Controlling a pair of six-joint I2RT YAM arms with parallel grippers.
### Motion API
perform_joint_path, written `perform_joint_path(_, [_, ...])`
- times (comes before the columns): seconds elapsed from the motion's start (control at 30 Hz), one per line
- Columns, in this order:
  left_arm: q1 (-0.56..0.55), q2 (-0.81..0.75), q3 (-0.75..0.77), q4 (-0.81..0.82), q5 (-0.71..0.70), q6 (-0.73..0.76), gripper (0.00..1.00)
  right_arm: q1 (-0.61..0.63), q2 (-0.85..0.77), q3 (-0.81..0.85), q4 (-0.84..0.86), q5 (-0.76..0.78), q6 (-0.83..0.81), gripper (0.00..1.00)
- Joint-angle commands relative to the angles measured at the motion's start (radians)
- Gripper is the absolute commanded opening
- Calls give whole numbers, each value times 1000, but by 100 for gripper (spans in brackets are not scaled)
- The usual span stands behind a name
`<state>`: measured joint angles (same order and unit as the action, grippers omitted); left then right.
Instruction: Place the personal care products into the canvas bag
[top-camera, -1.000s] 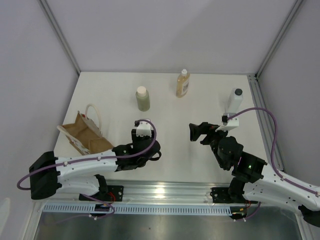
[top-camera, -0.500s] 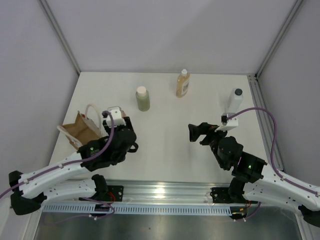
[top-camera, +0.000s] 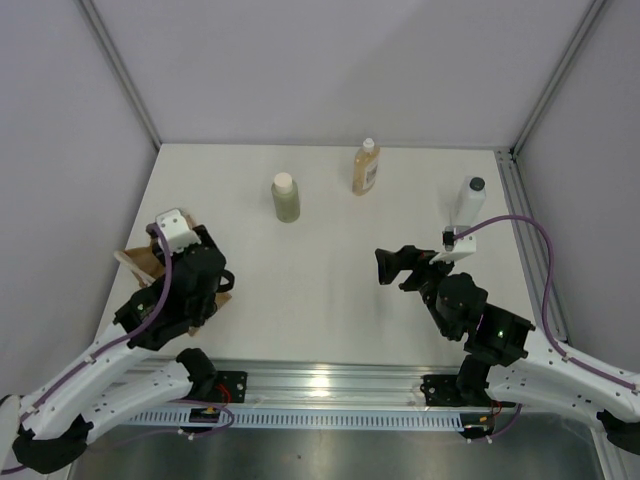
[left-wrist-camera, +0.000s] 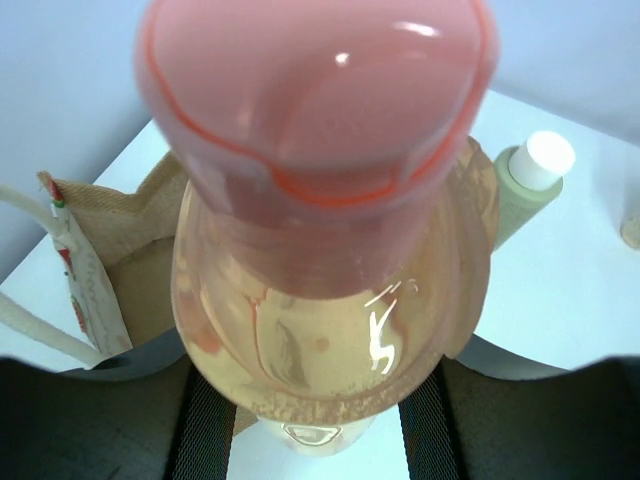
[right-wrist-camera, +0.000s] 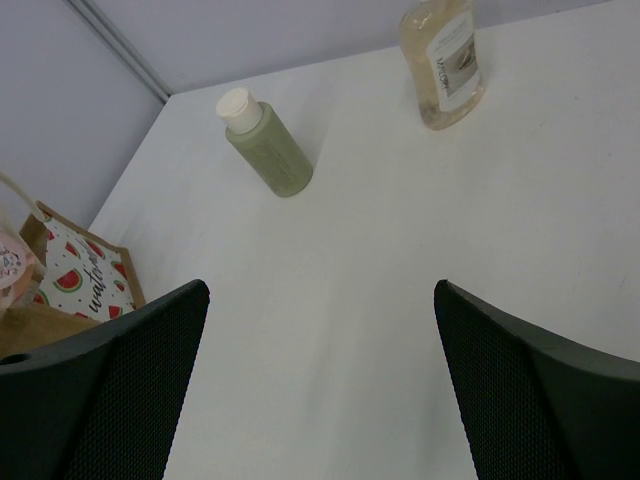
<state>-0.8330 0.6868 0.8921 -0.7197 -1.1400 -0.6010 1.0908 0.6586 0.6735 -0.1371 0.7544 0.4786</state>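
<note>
My left gripper (left-wrist-camera: 318, 425) is shut on the orange bottle with the pink cap (left-wrist-camera: 320, 250), which fills the left wrist view cap-first. From above, that gripper (top-camera: 198, 272) hangs over the tan canvas bag (top-camera: 137, 262) and hides most of it. The bag's open mouth (left-wrist-camera: 130, 240) shows just behind the bottle. The olive-green bottle (top-camera: 286, 197), the amber bottle (top-camera: 366, 167) and the white bottle with a dark cap (top-camera: 471, 203) stand upright along the back of the table. My right gripper (top-camera: 390, 265) stands open and empty (right-wrist-camera: 320, 295) above bare tabletop right of centre.
The bag's watermelon-print side (right-wrist-camera: 80, 272) and a cream handle (left-wrist-camera: 40, 320) face the table's middle. Grey walls with metal posts (top-camera: 120, 70) close in the back and sides. A metal rail (top-camera: 330, 380) runs along the near edge.
My left arm has swung left from the middle of the table to above the canvas bag, carrying the orange bottle. The right arm has not moved.
</note>
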Motion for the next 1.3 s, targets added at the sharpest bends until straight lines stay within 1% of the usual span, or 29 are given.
perform_joint_path(0.0, [43,-38,36,88,-67,15,0,0,-14,3,27,-1,17,98])
perform_joint_path(0.1, [78,-41,56,46,-96,-6,1,-2,-13,3,27,-4,20,98])
perform_joint_path(0.2, [138,-41,30,104,-75,35,0,-3,-13,1,27,-12,23,98])
perform_joint_path(0.27, [175,-21,22,120,-67,26,0,-2,-13,1,25,-18,26,98])
perform_joint_path(0.47, [259,33,56,91,-70,-28,0,-2,-10,1,27,-35,28,98])
perform_joint_path(0.7, [351,36,12,135,-56,12,0,-3,-8,6,25,-47,29,98])
perform_joint_path(0.77, [403,40,-24,163,-31,4,0,-2,-10,5,25,-52,31,98])
perform_joint_path(0.87, [497,75,-33,206,75,9,0,-3,-10,3,27,-44,28,98])
perform_joint_path(0.93, [532,121,-32,206,92,0,0,-3,-7,5,25,-36,25,98])
perform_joint_path(1.03, [549,157,-39,206,117,-34,0,-3,-7,6,25,-46,26,98])
perform_joint_path(1.2, [557,214,-76,206,92,-92,0,-3,-10,9,21,-52,29,98])
perform_joint_path(1.27, [569,220,-74,210,100,-91,0,-3,-11,9,21,-53,31,98])
